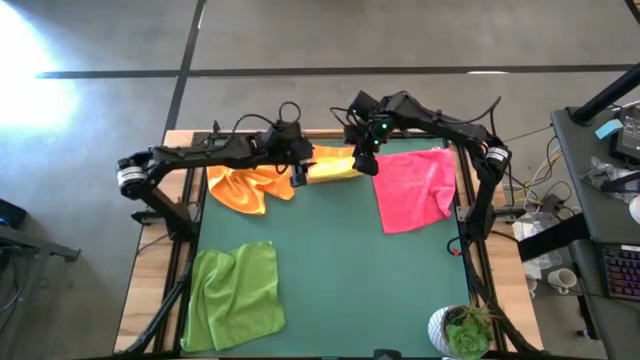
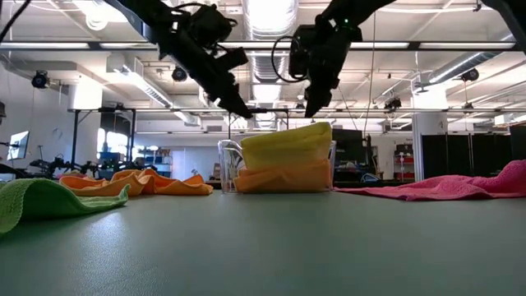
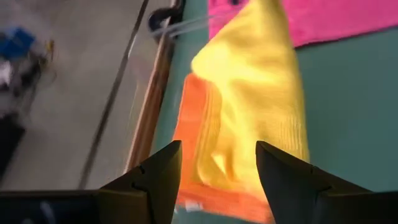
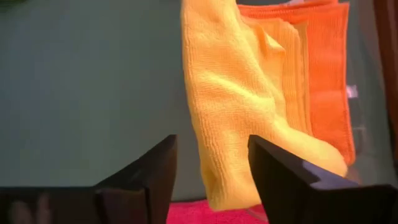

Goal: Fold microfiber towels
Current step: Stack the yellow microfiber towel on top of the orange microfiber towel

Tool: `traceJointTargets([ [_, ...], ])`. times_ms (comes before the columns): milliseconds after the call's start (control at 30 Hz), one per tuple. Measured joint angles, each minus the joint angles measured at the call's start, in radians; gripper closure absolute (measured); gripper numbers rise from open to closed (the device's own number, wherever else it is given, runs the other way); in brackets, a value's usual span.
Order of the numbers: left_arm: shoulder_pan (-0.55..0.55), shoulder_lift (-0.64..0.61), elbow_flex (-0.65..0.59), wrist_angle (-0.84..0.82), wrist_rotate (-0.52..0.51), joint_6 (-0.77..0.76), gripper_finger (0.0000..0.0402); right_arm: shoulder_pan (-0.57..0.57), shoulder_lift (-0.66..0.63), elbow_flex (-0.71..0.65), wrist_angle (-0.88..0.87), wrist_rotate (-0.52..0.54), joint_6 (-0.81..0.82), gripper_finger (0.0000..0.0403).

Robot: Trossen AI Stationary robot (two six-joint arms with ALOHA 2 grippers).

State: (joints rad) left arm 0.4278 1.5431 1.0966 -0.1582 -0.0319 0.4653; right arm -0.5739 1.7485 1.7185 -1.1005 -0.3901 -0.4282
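A clear plastic bin point(image 2: 226, 164) stands at the table's far edge. In it a folded orange towel point(image 2: 283, 177) lies flat with a yellow towel point(image 2: 288, 141) heaped on top. My left gripper point(image 1: 297, 174) and my right gripper point(image 1: 366, 162) hover open and empty above the bin, one on each side of the yellow towel point(image 1: 335, 166). A crumpled orange towel point(image 1: 245, 186) lies at far left, a hot pink towel point(image 1: 415, 186) spread at far right, and a lime green towel point(image 1: 235, 294) rumpled at near left.
A potted plant point(image 1: 465, 330) stands at the table's near right corner. Bare green mat point(image 1: 350, 280) lies open in the middle and near right. A desk with gear point(image 1: 610, 200) stands beyond the right edge.
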Motion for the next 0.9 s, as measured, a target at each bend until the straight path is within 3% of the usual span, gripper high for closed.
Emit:
traceJointTargets([
  [100,-0.025,0.039,-0.001,0.026,-0.002,0.066,0.0212,0.0,-0.001,0.016,-0.005,0.0,-0.052,0.0202],
  [367,-0.085,0.123,-0.002,0.109,-0.01,0.073,0.0212,0.0,0.0,-0.057,-0.004,0.0,-0.198,0.02],
  [533,-0.09,0.158,-0.001,0.168,-0.073,0.076,0.0212,0.005,0.0,-0.096,0.013,0.004,-0.259,0.02],
  [900,-0.116,0.215,-0.003,0.177,-0.082,0.188,0.0212,0.046,0.001,-0.116,0.05,0.124,-0.363,0.02],
])
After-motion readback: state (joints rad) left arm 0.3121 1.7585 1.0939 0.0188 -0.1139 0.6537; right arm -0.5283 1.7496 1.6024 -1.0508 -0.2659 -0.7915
